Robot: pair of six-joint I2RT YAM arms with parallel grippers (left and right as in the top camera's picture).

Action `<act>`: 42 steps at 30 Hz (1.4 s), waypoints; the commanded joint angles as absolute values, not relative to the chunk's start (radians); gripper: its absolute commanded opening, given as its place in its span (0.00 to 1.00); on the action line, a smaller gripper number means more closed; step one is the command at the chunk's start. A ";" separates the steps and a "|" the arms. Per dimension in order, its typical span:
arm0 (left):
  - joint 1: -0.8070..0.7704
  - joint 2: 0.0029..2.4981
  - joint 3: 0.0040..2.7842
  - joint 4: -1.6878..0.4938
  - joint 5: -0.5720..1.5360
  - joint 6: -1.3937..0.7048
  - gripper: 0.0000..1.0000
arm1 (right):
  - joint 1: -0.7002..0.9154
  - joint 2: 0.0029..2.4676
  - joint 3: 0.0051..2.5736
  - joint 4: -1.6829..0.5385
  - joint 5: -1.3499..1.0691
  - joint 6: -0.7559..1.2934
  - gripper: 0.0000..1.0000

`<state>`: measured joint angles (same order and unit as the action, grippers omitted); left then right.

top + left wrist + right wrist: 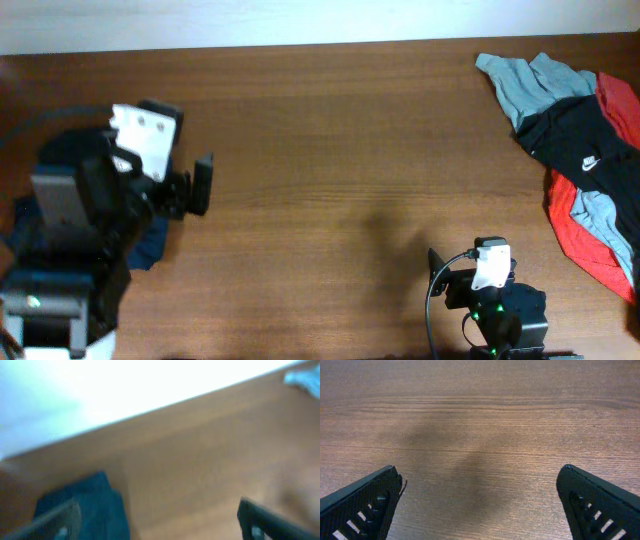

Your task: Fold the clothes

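At the far left of the table (330, 130), the navy shorts (150, 245) are seen lying beneath the left arm, with only dark blue edges showing past its body in the overhead view. The left gripper (200, 185) is held just right of and beyond that cloth, over bare wood. In the blurred left wrist view its fingers (55, 522) are spread wide with nothing between them, and the shorts (85, 505) lie at the lower left, close beside one finger; whether cloth and finger touch cannot be told through the blur.

The middle of the table is shown as plain wood grain.

Toward the near right, the right gripper (437, 272) is parked low over the table, well apart from the shorts. Its fingers (360, 505) are seen released and wide apart, with only wood under them.

At the far right edge, a heap of other clothing is left: a grey garment (525, 85), a black garment (585, 140) bearing a white logo, and a red garment (618, 100) beneath them.
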<state>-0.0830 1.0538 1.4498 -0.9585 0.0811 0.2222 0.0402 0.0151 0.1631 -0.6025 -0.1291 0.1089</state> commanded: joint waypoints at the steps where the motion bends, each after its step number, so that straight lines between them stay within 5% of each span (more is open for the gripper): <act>1: -0.086 0.881 1.169 -0.812 0.047 0.184 0.99 | 0.032 0.007 0.156 -0.601 -0.135 0.116 0.99; 8: -0.086 0.509 0.662 -0.509 0.045 0.173 0.99 | 0.032 0.007 0.156 -0.601 -0.135 0.115 0.99; 18: -0.092 0.152 0.346 -0.482 0.048 0.127 0.99 | 0.032 0.007 0.156 -0.601 -0.135 0.116 0.99; 42: -0.092 0.005 0.101 -0.323 0.074 0.117 0.99 | 0.032 0.007 0.156 -0.601 -0.135 0.116 0.99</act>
<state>-0.0872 0.0154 0.1127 -0.3283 0.0559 0.1299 0.0395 0.0147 0.1623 -0.6006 -0.1291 0.1089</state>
